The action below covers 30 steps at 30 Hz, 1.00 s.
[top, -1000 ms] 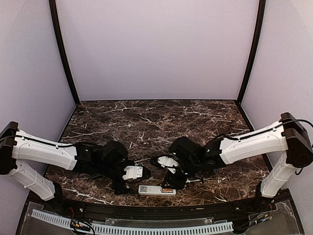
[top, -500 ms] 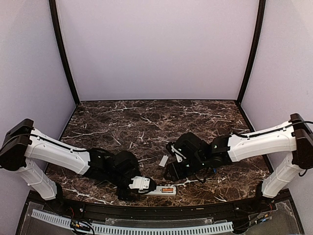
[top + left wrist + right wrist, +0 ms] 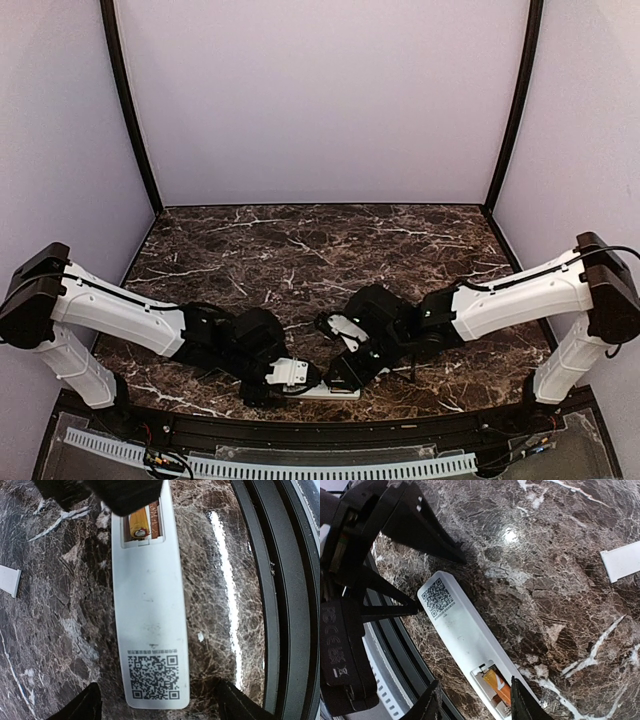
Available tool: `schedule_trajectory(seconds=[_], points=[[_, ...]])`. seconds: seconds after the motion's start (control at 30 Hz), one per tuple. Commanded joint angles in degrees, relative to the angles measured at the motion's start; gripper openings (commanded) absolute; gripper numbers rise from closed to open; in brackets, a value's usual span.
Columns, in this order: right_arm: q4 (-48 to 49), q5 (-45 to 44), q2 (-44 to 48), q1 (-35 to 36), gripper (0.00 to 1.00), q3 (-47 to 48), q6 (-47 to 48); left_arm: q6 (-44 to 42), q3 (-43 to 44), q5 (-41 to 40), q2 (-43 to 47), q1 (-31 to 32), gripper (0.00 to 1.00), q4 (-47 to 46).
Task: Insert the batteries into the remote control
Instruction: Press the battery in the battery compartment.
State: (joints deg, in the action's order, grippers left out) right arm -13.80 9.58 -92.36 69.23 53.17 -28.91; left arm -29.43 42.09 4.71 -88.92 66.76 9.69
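The remote control [image 3: 150,615] lies back-up near the table's front edge, its QR label toward my left gripper. Its battery compartment is uncovered, and an orange battery [image 3: 497,685] lies inside it. My left gripper [image 3: 157,707] is open; its fingers stand wide on either side of the labelled end without touching it. My right gripper [image 3: 474,702] is open just above the compartment end, and the orange battery [image 3: 139,524] shows between its fingers. In the top view both grippers [image 3: 298,383] [image 3: 345,372] meet over the remote control [image 3: 330,391].
A small flat white cover piece [image 3: 622,562] lies on the marble away from the remote, also at the left edge of the left wrist view [image 3: 9,579]. The black raised table rim [image 3: 280,605] runs close along the remote's near side.
The left gripper came down toward the front edge and now straddles the remote's labelled end. The right gripper pulled back from the remote, then returned over the compartment end.
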Motion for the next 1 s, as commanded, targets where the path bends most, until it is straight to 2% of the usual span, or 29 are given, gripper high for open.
schedule_trajectory(seconds=[0.0,0.2,0.53,0.97], points=[[2.3,2.7,-0.9,0.0,0.45,-2.4,10.0,0.6,-1.3,-2.8,1.4,0.1,0.79,0.4],[2.2,1.8,-1.5,0.0,0.45,-3.7,15.0,0.3,-3.6,-3.6,5.6,-0.1,0.8,-1.0],[0.2,2.6,-6.3,1.4,0.37,-1.0,17.5,0.4,-3.2,-4.1,4.4,-0.5,0.8,-2.1],[-1.9,5.2,-0.8,2.1,0.25,-1.0,20.2,0.7,-2.8,-5.6,5.1,-0.9,0.8,-2.5]])
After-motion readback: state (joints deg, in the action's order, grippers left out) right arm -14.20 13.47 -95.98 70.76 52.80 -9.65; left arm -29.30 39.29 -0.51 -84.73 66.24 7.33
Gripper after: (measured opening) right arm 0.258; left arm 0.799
